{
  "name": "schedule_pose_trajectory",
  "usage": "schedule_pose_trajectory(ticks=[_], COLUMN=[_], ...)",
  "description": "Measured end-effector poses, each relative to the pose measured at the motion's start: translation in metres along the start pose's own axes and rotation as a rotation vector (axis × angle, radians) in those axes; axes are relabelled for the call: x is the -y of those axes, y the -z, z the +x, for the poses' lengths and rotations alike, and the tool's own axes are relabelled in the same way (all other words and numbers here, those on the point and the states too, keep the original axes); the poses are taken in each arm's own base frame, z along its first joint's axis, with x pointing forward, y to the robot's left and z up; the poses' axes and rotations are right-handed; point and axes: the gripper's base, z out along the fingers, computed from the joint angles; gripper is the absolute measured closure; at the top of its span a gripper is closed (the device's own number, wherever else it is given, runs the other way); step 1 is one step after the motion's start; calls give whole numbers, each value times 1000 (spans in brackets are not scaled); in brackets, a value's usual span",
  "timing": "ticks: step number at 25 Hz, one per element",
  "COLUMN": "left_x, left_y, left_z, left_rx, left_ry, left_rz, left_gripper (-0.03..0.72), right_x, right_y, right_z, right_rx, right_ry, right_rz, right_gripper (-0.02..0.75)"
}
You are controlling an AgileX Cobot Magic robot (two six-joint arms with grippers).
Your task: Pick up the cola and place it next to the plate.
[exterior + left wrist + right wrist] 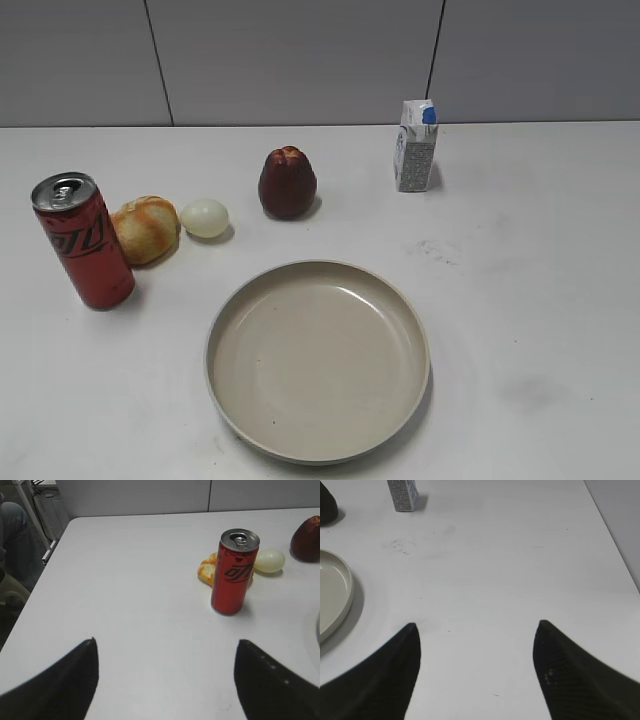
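Both grippers I see spread wide, holding nothing. My left gripper [165,680] is nearer: the cola [83,240] stands upright near the left edge, ahead-right of it, apart from the plate [222,320].

The cola [83,241] is a tall slim red can with black lettering and a silver pull-tab top (looks unopened), standing upright at the table's left side. The plate [318,361], big, round, shallow, beige with a raised rim, sits empty near the front, well apart from it.
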Motion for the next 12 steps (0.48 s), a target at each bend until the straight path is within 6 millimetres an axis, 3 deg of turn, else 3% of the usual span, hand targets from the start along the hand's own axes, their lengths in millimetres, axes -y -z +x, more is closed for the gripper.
schedule_pose_trajectory(ticks=[12], left_x=[0], left_y=[0], left_z=[0], left_rx=[0], left_ry=[0], left_rz=[0], left_gripper=[64], right_x=[0], right_y=[0], right_z=[0], right_rx=[0], right_ry=[0], right_rz=[0], right_gripper=[204])
